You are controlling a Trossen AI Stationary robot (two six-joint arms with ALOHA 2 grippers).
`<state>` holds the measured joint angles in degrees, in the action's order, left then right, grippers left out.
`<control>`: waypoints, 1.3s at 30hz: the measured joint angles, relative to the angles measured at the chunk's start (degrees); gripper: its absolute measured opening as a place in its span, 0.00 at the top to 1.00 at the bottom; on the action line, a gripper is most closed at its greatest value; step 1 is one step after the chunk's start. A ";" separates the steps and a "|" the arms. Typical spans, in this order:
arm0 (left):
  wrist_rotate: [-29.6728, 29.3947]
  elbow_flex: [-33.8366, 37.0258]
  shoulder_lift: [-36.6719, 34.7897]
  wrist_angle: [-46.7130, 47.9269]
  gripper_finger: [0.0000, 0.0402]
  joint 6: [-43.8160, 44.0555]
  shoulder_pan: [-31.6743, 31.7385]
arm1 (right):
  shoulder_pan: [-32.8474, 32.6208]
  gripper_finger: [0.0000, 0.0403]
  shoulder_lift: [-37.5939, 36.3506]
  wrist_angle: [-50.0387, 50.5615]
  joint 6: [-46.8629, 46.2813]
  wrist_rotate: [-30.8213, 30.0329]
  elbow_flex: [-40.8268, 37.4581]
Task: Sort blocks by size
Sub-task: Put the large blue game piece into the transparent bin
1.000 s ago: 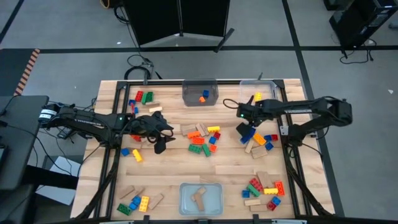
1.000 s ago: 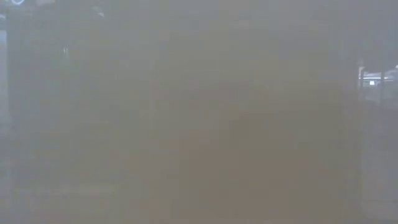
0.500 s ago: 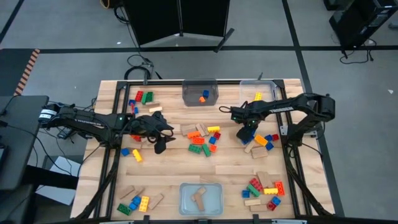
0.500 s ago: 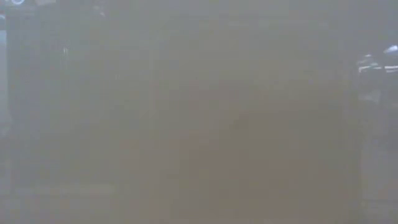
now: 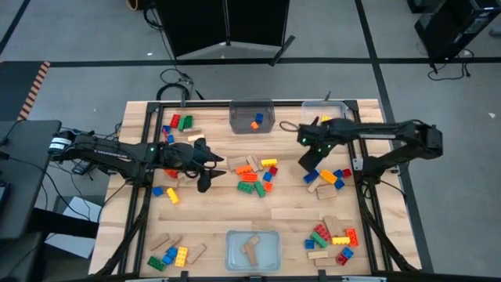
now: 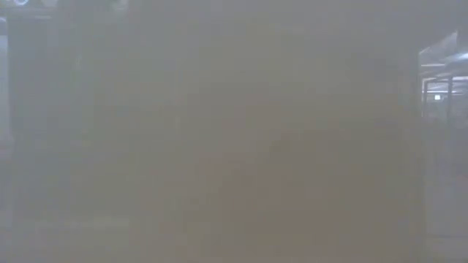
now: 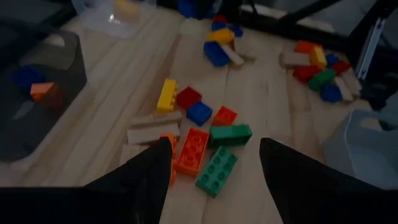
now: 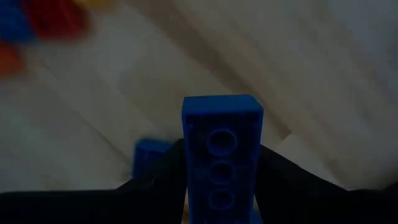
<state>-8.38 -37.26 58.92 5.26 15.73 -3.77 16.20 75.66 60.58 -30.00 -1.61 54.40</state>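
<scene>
Studded bricks and tan wooden blocks lie in loose piles on the wooden table: at its centre, far left, near left, right and near right. My right gripper hangs over the right pile, shut on a blue brick. My left gripper stands open, left of the centre pile, with nothing between its fingers. The low view shows only haze. My right gripper pinches the blue brick between its two fingers, one on each long side. The fingers point down and lie along the brick, whose free end sticks out past the fingertips. The brick hangs on end, clear of the table.
A dark bin with two small bricks stands at the far edge's middle, and a clear bin to its right. Another clear bin with wooden blocks sits at the near edge. Bare wood lies between the piles.
My right gripper has dipped onto the right pile and come back up with the blue brick, now off the table. My left gripper has tipped up a little in place.
</scene>
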 joint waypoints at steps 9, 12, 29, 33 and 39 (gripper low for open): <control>0.00 0.00 0.02 -1.15 0.38 0.00 0.00 | 11.96 0.62 -3.66 3.12 2.36 -11.07 14.73; 0.00 0.00 0.02 -1.18 0.38 0.00 0.00 | 20.86 0.62 -3.47 1.22 4.29 -9.70 14.67; -0.04 0.00 0.02 -0.51 0.38 -0.51 0.00 | 36.77 0.62 18.69 -5.90 5.15 1.96 12.56; -0.04 0.00 0.02 -0.57 0.38 -0.72 0.00 | 36.77 0.60 22.35 -5.82 4.74 1.93 12.56; -0.04 0.00 0.02 -0.61 0.38 -0.63 0.00 | 36.77 0.40 23.18 -5.81 4.70 1.90 12.56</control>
<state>-8.43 -37.26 58.94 4.64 15.09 -3.77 52.97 98.84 54.76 -25.30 0.30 66.96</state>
